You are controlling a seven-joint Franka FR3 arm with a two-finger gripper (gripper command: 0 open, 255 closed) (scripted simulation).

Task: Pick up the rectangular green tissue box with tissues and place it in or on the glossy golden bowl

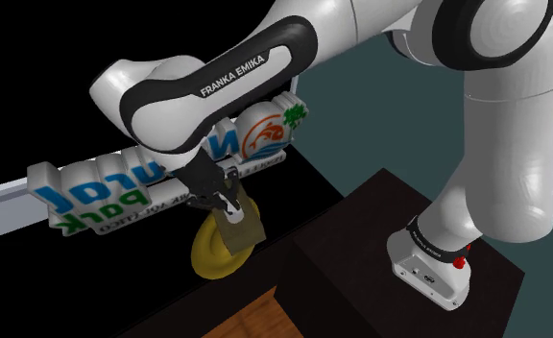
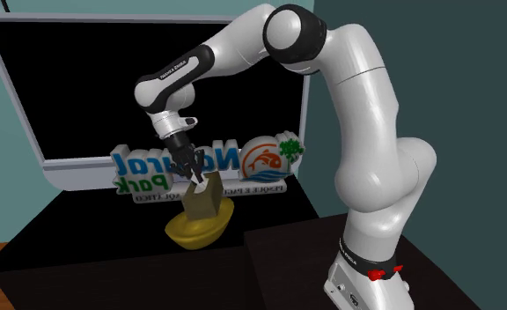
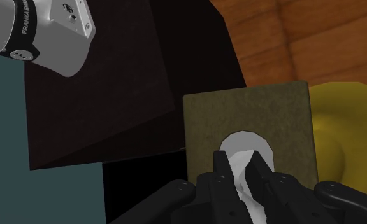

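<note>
An olive-green tissue box (image 2: 203, 205) with a white tissue poking from its top opening hangs at the golden bowl (image 2: 199, 232) on the dark table. Its lower part is over the bowl's rim; I cannot tell whether it rests there. My gripper (image 2: 196, 180) comes down from above, shut on the white tissue at the box's top. In the wrist view the fingers (image 3: 222, 163) pinch the tissue, with the box (image 3: 246, 114) below my gripper (image 3: 239, 160) and the bowl (image 3: 345, 127) beside it. The shoulder view shows my gripper (image 1: 228, 204) above the box (image 1: 239, 231), which covers part of the bowl (image 1: 210, 253).
A "Natural Park" sign (image 2: 155, 167) stands just behind the bowl, in front of a large black screen with a pale frame (image 2: 76, 172). The dark table (image 1: 313, 230) ends near the bowl, with wooden floor (image 1: 255, 322) beyond. My stand (image 1: 399, 206) is at the shoulder view's lower right.
</note>
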